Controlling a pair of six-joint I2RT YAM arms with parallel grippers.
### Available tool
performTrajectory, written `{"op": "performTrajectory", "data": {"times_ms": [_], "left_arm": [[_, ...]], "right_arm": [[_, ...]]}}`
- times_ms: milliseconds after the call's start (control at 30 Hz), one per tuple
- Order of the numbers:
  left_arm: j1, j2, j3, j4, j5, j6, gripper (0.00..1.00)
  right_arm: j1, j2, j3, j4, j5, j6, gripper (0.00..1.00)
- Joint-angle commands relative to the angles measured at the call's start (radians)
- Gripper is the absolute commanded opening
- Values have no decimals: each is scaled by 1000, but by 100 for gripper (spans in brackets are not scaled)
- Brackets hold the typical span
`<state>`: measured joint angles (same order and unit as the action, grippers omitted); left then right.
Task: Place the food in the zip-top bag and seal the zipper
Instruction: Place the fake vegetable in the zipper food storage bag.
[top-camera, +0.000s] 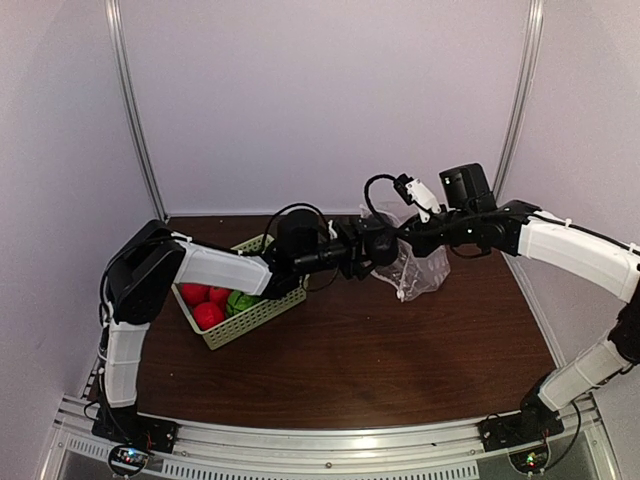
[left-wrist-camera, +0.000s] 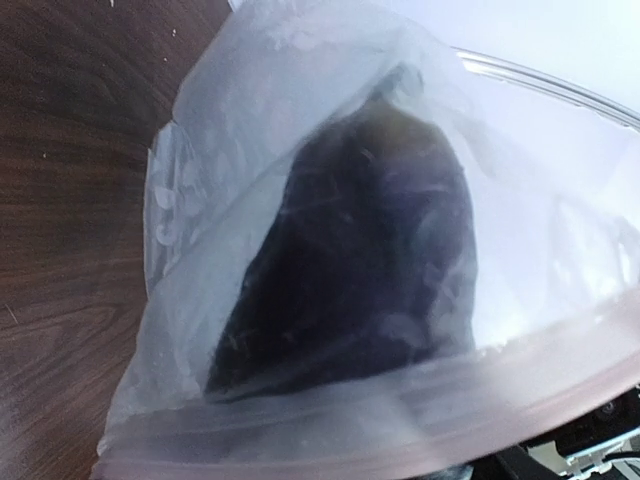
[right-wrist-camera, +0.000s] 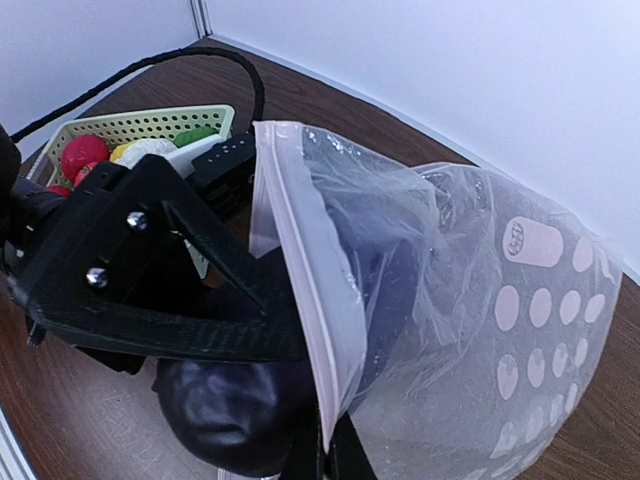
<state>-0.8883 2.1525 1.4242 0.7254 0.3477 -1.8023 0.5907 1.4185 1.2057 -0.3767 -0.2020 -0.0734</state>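
The zip-top bag (top-camera: 425, 272), clear with white dots, hangs above the table at centre back. My right gripper (top-camera: 400, 238) is shut on its mouth edge; in the right wrist view the gripper (right-wrist-camera: 325, 465) pinches the zipper (right-wrist-camera: 305, 260). My left gripper (top-camera: 378, 248) is at the bag's mouth, shut on a dark purple piece (right-wrist-camera: 225, 410), with one finger (right-wrist-camera: 220, 335) above it. In the left wrist view the piece (left-wrist-camera: 370, 260) shows dark through the bag film (left-wrist-camera: 220, 150), behind the zipper (left-wrist-camera: 420, 400); the left gripper's own fingers are hidden there.
The pale green lattice basket (top-camera: 255, 320) stands left of centre under the left arm, holding red fruits (top-camera: 205, 305) and a green vegetable (top-camera: 240, 300). It shows in the right wrist view (right-wrist-camera: 130, 125) with red (right-wrist-camera: 80, 155), green (right-wrist-camera: 195, 135) and pale pieces. Walls enclose the table.
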Motion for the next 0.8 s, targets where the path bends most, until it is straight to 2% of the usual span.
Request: {"op": "performTrajectory", "data": {"times_ms": [0,133,167,233,267,333,500,533,567,767], "left_arm": [[-8,14,94,-122,-35,78,49],[-8,15,151,-257,-59,161,56],[-8,16,163,-266,-60,179,59],[-8,20,207,-299,-45,229,73],[-8,18,234,-321,-37,265,75],[-9,10,275,-375,-24,321,76],[-11,-51,245,-416,-45,377,79],[-11,-62,242,-428,-48,390,85],[-13,-74,240,-440,-49,401,95],[-26,-114,238,-488,-68,454,98]], "right_arm": [[18,-3,28,7,-163,64,0],[17,11,41,5,-222,112,0],[16,15,47,5,-230,120,0],[13,20,60,4,-248,134,0],[8,21,64,6,-256,142,0],[-10,23,69,14,-275,161,0],[-72,20,68,20,-306,187,0],[-82,19,66,22,-304,187,0],[-93,17,65,24,-304,190,0],[-139,0,62,46,-299,194,0]]}}
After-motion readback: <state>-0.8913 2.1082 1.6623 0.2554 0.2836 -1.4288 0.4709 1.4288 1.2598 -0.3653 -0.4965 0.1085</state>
